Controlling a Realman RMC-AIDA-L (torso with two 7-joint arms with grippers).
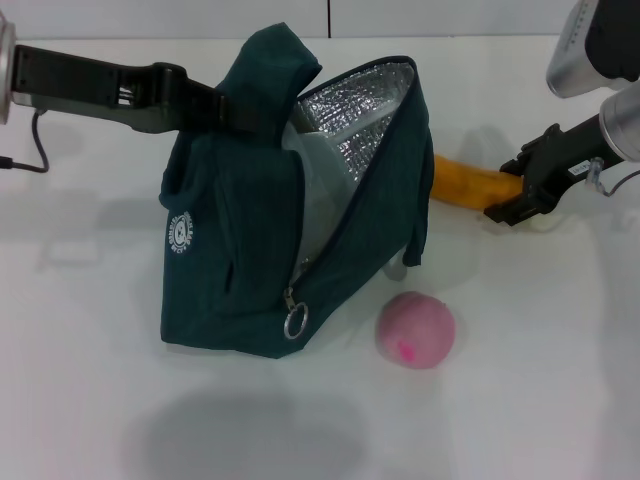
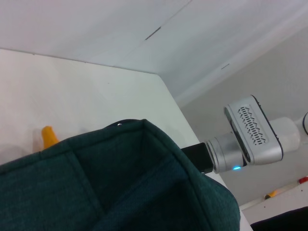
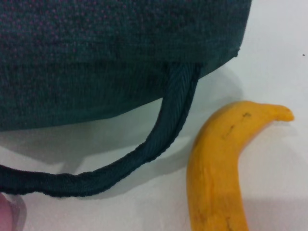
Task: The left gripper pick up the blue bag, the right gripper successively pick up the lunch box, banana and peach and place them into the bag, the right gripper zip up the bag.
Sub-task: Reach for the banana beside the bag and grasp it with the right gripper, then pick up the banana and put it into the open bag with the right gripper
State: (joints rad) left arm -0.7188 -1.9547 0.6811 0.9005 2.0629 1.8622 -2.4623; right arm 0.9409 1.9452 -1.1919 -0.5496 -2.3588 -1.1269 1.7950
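Observation:
The blue bag [image 1: 240, 240] stands open in the middle of the table and shows its silver lining. A pale lunch box [image 1: 318, 195] shows inside it. My left gripper [image 1: 228, 110] is shut on the bag's top and holds it upright. The yellow banana [image 1: 465, 183] lies on the table just right of the bag. My right gripper [image 1: 510, 190] is open, with its fingers on either side of the banana's right end. The pink peach [image 1: 415, 330] lies in front of the bag's right corner. The right wrist view shows the banana [image 3: 221, 168] beside the bag [image 3: 120, 53].
The bag's zipper ring [image 1: 295, 322] hangs at the front of the opening. A bag strap [image 3: 159, 139] loops onto the table close to the banana. The white table [image 1: 100, 400] reaches to the back wall. The left wrist view shows my right arm [image 2: 250, 139] beyond the bag.

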